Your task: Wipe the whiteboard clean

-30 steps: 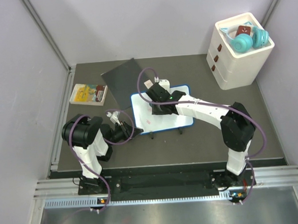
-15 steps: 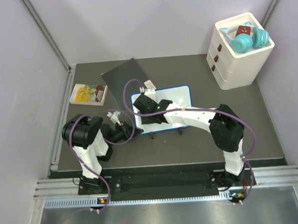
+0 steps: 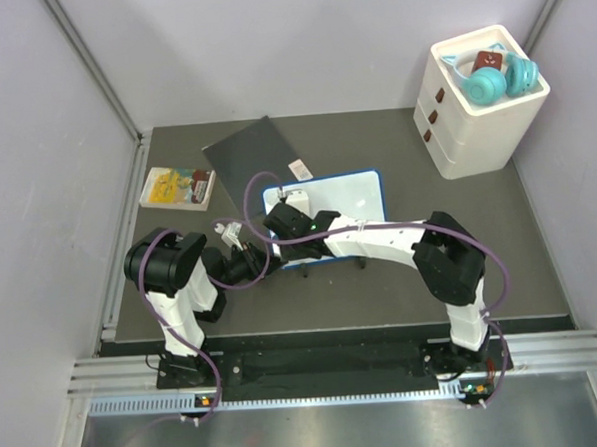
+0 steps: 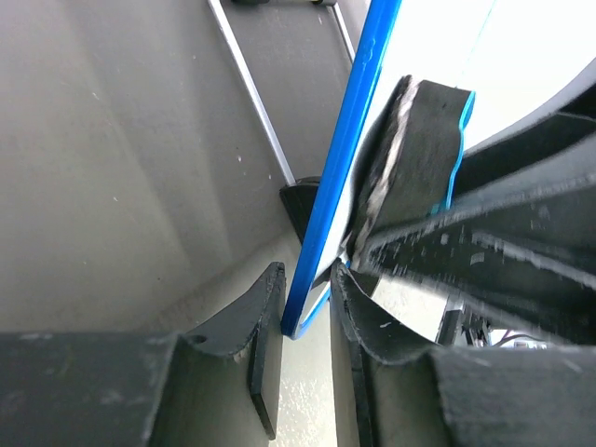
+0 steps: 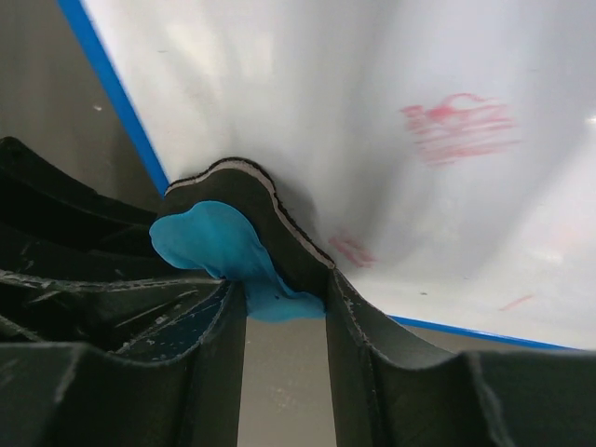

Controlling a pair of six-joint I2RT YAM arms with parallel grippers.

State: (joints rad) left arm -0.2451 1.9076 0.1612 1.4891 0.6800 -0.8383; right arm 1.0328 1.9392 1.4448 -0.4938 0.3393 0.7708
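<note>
- With the left gripper (image 4: 307,300) we pinch the blue frame of the whiteboard (image 3: 345,193) at its 9 o'clock end. The jaws are narrow on the edge, and we judge this steadies it against wiping.
- Our right gripper (image 5: 279,300) is clamped on the eraser (image 5: 223,233), its dark felt pressed to the board near the red marks (image 5: 456,126).
- The board sits in the middle of the table (image 3: 479,234), face up, long axis running 9 to 3 o'clock.

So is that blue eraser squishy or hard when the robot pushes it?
Probably squishy: the eraser looks bent and pinched in the right gripper. Its dark felt side seems to mould against the whiteboard, so it likely drags rather than slips. It looks like foam, so probably light.
</note>
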